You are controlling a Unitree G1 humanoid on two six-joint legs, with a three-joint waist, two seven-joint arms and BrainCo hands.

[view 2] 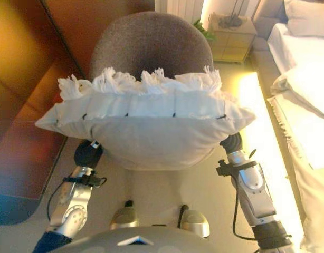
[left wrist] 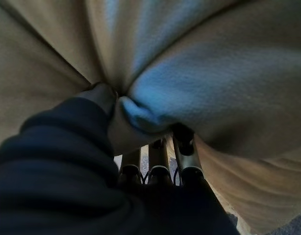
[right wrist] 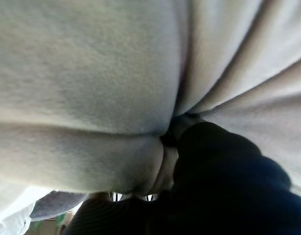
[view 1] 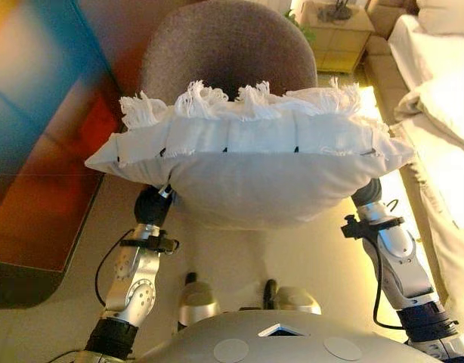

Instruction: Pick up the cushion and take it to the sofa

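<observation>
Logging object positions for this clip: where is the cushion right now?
In the eye views the white fringed cushion is held up in the air, centred before the robot, over the grey round chair, with the left robot hand and right robot hand gripping its underside.

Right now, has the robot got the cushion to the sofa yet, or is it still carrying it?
Picked up: the white fringed cushion is up in the air, above the round grey chair. In hand: the left hand and the right hand pinch its fabric from underneath, one near each end. Left: carrying it over and setting it down; no sofa shows clearly in these views.
</observation>
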